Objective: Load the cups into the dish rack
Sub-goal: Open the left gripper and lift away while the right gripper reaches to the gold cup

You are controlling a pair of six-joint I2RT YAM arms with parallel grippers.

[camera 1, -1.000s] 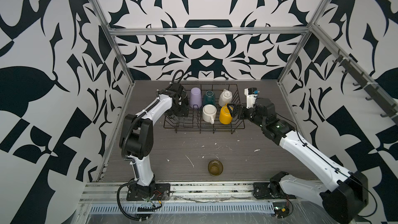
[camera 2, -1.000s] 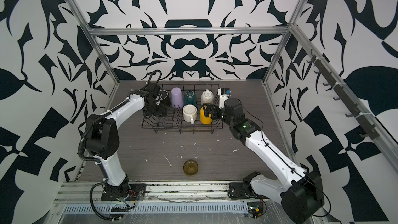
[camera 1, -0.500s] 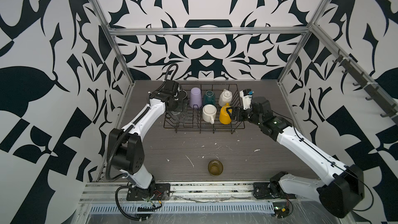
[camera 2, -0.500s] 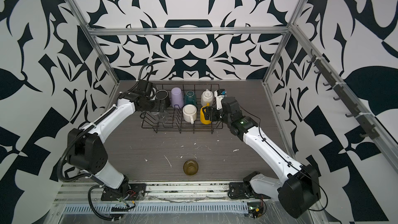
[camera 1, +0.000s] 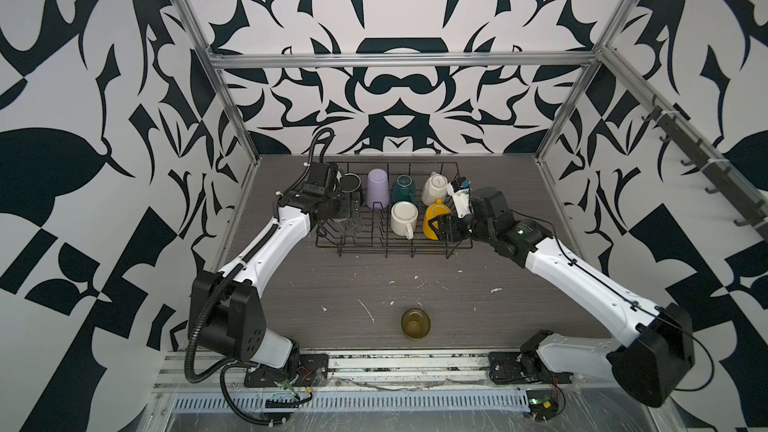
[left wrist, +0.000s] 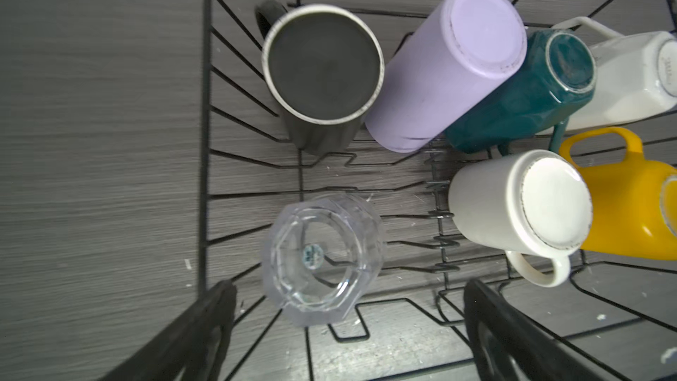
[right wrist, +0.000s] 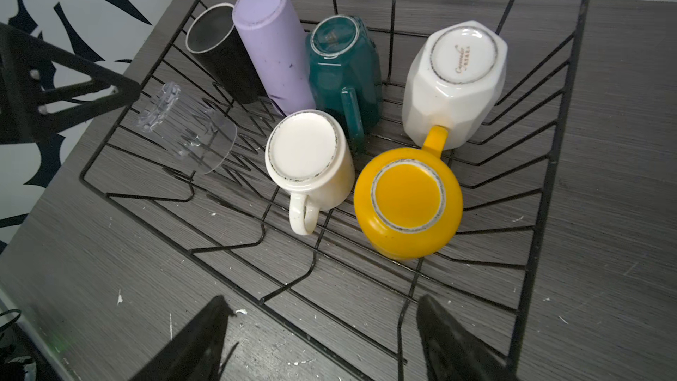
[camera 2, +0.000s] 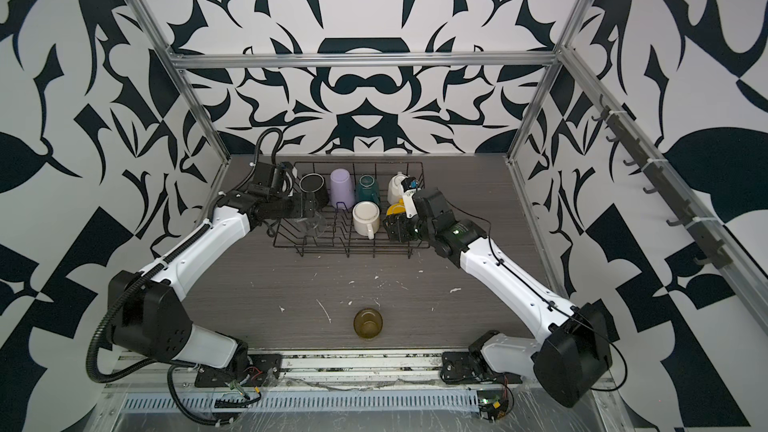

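L pincer [left wrist: 350,287]: released, empty; clear glass [left wrist: 322,258] inverted just ahead of tips, in dish rack [left wrist: 204,141]. R pincer [right wrist: 322,300]: released, empty; yellow mug [right wrist: 408,199] just ahead. On desk [camera 1: 332,284]: amber glass [camera 1: 415,323], far from both.

Grey wood-grain tabletop [camera 1: 519,284], shown in both top views and closed in by patterned walls [camera 1: 104,160] at the left, right and far sides. The black wire dish rack [camera 1: 394,246] rests on it toward the far edge, roughly centred. The amber-olive glass [camera 1: 415,323] stands on end near the front edge, well apart from the rack. White flecks and scratches [camera 1: 368,312] mark the bare surface between the two.
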